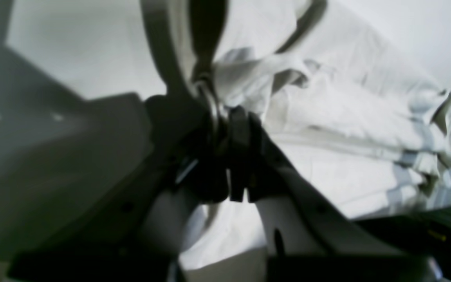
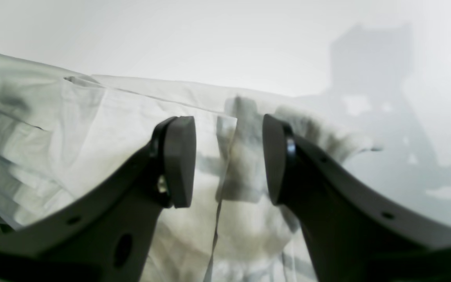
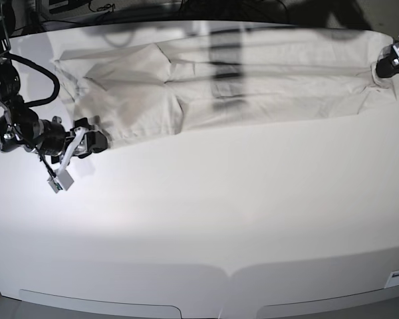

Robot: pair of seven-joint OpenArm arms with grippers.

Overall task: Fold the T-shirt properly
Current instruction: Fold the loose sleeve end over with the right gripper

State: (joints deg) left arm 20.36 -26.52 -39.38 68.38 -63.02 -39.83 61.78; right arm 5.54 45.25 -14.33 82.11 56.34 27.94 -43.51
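Note:
The pale T-shirt (image 3: pixel 253 86) lies stretched sideways across the far part of the white table (image 3: pixel 219 219), partly folded lengthwise. My left gripper (image 3: pixel 388 65) is at the shirt's right end, shut on a bunch of cloth. In the left wrist view its fingertips (image 1: pixel 231 129) pinch gathered fabric (image 1: pixel 347 117). My right gripper (image 3: pixel 98 141) is at the shirt's lower left edge. In the right wrist view it (image 2: pixel 229 160) is open, with the cloth (image 2: pixel 92 129) lying under and behind the gap between its pads (image 2: pixel 178 160).
Dark cables and equipment (image 3: pixel 120 8) run along the back edge of the table. A small white block (image 3: pixel 61 181) is fixed to the right arm by a rigid bracket. The table's front edge (image 3: pixel 199 286) is far from the shirt.

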